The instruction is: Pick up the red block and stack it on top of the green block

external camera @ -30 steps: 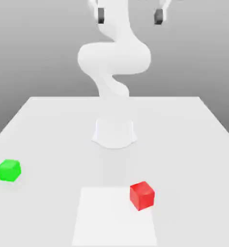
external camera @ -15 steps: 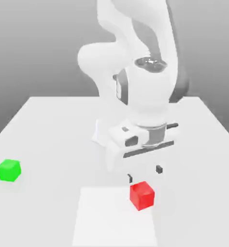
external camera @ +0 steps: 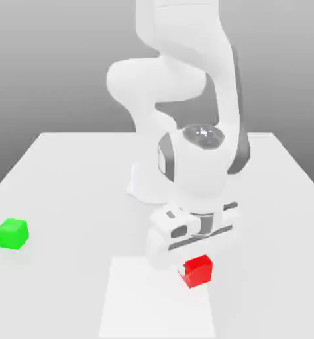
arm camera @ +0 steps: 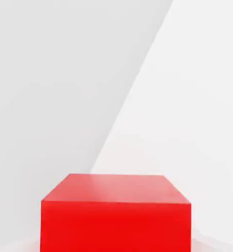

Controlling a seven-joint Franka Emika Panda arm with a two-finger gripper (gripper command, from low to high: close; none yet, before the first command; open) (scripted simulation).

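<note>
The claw (external camera: 197, 269) is closed on the red cube (external camera: 201, 275), narrowed to the cube's width, with its tips against two opposite sides. The hand points straight down, low over the tabletop (external camera: 67, 192), its wide body slanting slightly up toward the exterior view's right. Above it, the white Panda arm (external camera: 220, 73) arches over and drops to the wrist. The red cube sits at a corner of the pale rectangle (external camera: 153, 304); the green cube (external camera: 12, 234) rests well apart, at the exterior view's left.
</note>
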